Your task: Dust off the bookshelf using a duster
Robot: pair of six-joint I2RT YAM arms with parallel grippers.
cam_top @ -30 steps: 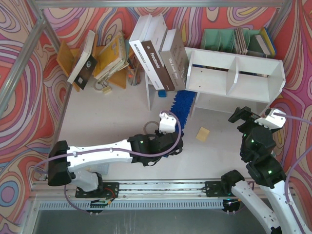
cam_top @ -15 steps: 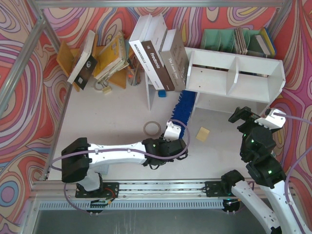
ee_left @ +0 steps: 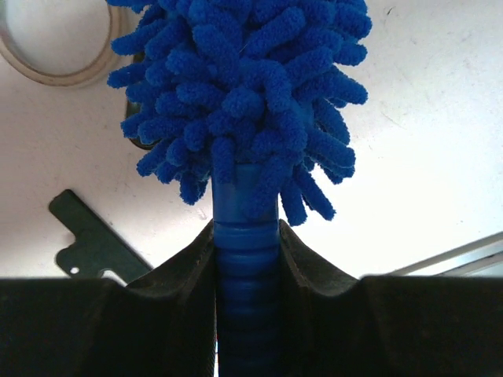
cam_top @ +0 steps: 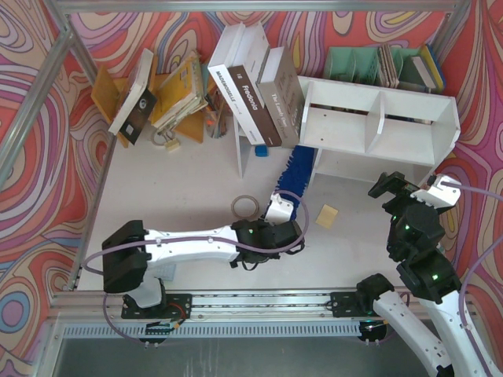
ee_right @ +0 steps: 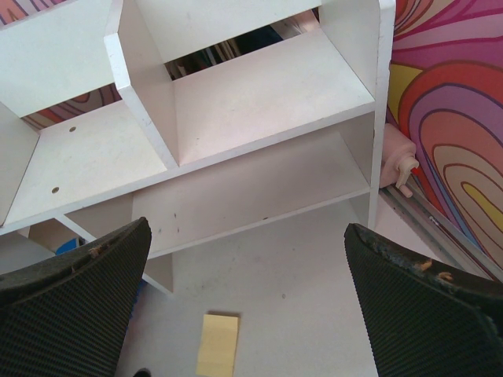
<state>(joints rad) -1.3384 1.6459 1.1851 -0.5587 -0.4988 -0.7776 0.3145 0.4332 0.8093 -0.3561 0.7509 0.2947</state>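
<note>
The white bookshelf [cam_top: 377, 118] stands at the back right, its open compartments [ee_right: 259, 94] facing my right gripper. The blue fluffy duster [cam_top: 295, 171] slants from the table's middle up to the shelf's lower left corner, and its tip touches that end. My left gripper [cam_top: 280, 210] is shut on the duster's ribbed blue handle [ee_left: 245, 259], with the fluffy head [ee_left: 244, 86] just ahead of the fingers. My right gripper [cam_top: 405, 192] hovers in front of the shelf's right half. It is open [ee_right: 247, 228] and holds nothing.
A yellow sticky pad [cam_top: 327, 216] lies on the table near the duster, and a tape ring [cam_top: 245, 207] lies left of my left wrist. Books [cam_top: 251, 86] lean on the shelf's left end. A green file organizer [cam_top: 354, 63] stands behind, a tan rack [cam_top: 169, 94] at back left.
My left arm has come down with the duster, and its head still points at the shelf's lower left corner. The tape ring has come into view. The right arm is still.
</note>
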